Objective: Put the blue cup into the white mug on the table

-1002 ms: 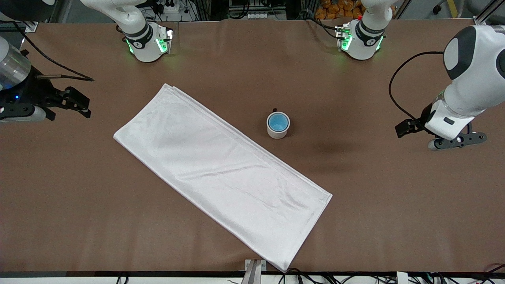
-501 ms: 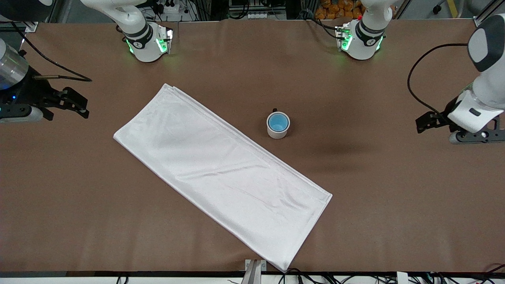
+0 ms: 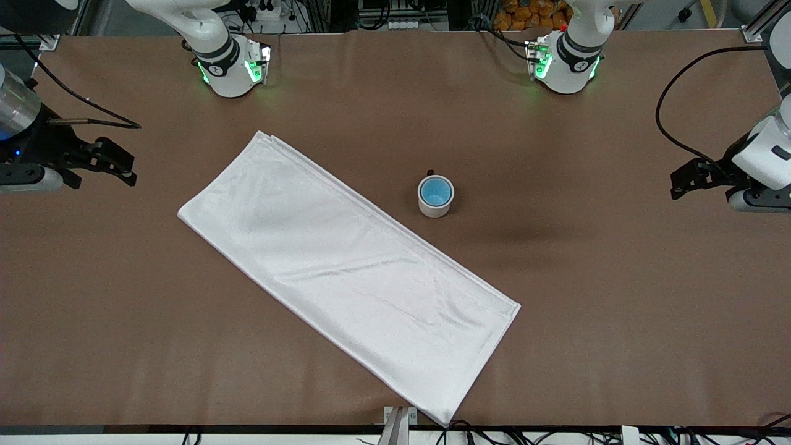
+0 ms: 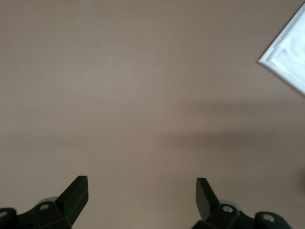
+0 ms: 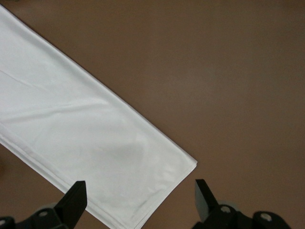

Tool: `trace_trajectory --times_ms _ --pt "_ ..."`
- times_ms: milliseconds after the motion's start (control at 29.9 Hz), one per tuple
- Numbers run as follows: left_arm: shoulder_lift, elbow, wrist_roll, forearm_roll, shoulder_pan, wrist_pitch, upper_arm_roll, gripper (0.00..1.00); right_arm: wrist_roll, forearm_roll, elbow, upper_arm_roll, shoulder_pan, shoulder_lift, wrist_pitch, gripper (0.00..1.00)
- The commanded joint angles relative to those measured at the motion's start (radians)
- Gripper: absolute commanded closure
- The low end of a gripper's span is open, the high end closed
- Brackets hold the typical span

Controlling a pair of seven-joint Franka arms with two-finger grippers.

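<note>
Two Franka arms stand at a broad brown matte worktop (image 3: pixel 618 296) whose paper-like covering shows faint creases. Near its middle sits the white mug (image 3: pixel 435 198), upright, with the blue cup (image 3: pixel 435 191) nested inside it; the mug's dark handle points toward the arm bases. A long folded white cloth (image 3: pixel 346 272) lies diagonally just beside the mug, reaching to the worktop edge nearest the front camera. The left gripper (image 3: pixel 683 179) hangs over bare worktop at the left arm's end, jaws apart and empty. The right gripper (image 3: pixel 117 164) hangs at the right arm's end, jaws likewise apart and empty. Cables and racks line the room's edge above the bases.
</note>
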Motion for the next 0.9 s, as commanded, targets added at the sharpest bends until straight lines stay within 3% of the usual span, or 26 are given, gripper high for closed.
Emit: trace_trajectory --times_ms 0,200,635,869 --pt "0.009 0.074 0.003 -0.048 -0.011 -0.077 0.016 0.0 -0.006 0.02 -0.007 0.014 -0.02 -0.014 0.0 0.0" --pt "0.008 0.126 -0.06 -0.114 -0.016 -0.144 0.01 0.0 -0.003 0.02 -0.009 0.016 -0.019 -0.012 0.0 0.0" --pt "0.009 0.132 -0.109 -0.102 -0.028 -0.156 -0.009 0.0 -0.003 0.02 -0.009 0.016 -0.019 -0.011 0.004 0.0" --pt "0.026 0.132 -0.097 0.004 -0.031 -0.097 -0.012 0.0 -0.002 0.02 -0.007 0.016 -0.016 -0.009 0.004 0.0"
